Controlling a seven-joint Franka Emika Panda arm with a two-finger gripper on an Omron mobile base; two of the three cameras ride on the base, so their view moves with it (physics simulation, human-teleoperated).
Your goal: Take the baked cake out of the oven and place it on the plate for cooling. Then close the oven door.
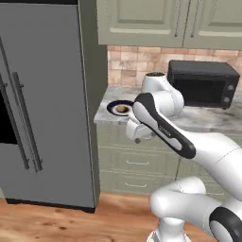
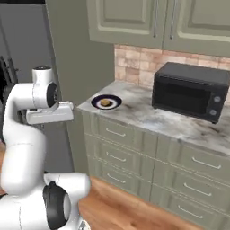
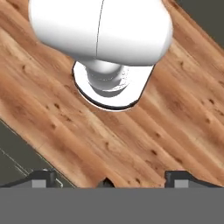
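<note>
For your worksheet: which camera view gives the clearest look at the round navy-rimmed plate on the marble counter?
The right base view: the round navy-rimmed plate lies unobstructed near the counter's corner, with the small tan-brown cake on it. In the left base view, the white arm partly covers it. The hand view faces the wooden floor.

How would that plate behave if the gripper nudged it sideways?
The plate looks flat and rigid, so it would probably slide on the smooth counter rather than tip. It sits near the counter's edge, so a push outward risks a fall. The small cake on it might shift.
</note>
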